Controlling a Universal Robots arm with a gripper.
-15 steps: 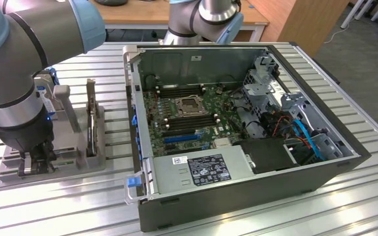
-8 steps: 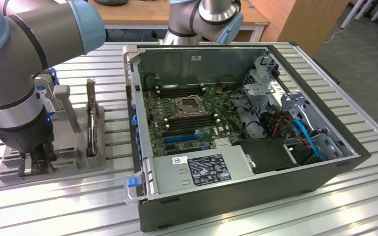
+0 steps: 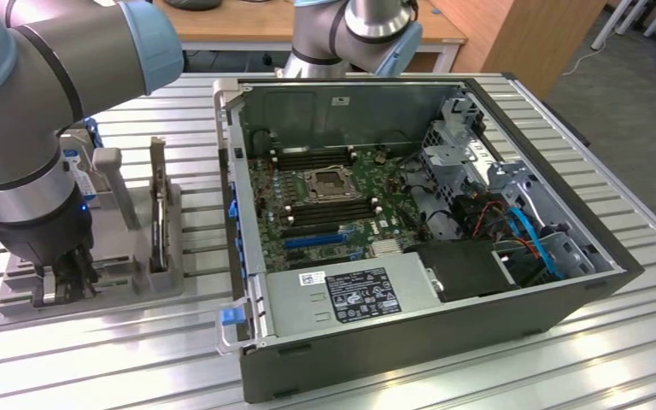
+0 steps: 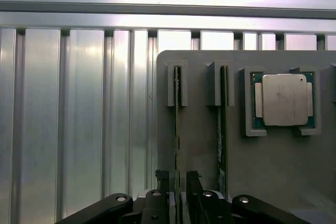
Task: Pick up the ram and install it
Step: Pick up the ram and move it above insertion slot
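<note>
The ram (image 4: 177, 129) is a thin green board standing on edge in a slot of the grey holder (image 4: 199, 140). A second stick of the same kind (image 4: 221, 129) stands in the neighbouring slot. My gripper (image 4: 178, 179) reaches down over the first stick. Its black fingers (image 4: 163, 178) sit on either side of the stick's near end, each with a narrow gap to the board. In the exterior view the gripper (image 3: 64, 286) is low over the holder (image 3: 134, 290), at the exterior view's left.
A square silver processor (image 4: 283, 99) lies in its own recess of the holder. The open computer case (image 3: 419, 333) stands to the exterior view's right of the holder, its motherboard (image 3: 328, 205) and memory slots (image 3: 305, 158) exposed. Ribbed aluminium table (image 4: 79, 129) lies beside the holder.
</note>
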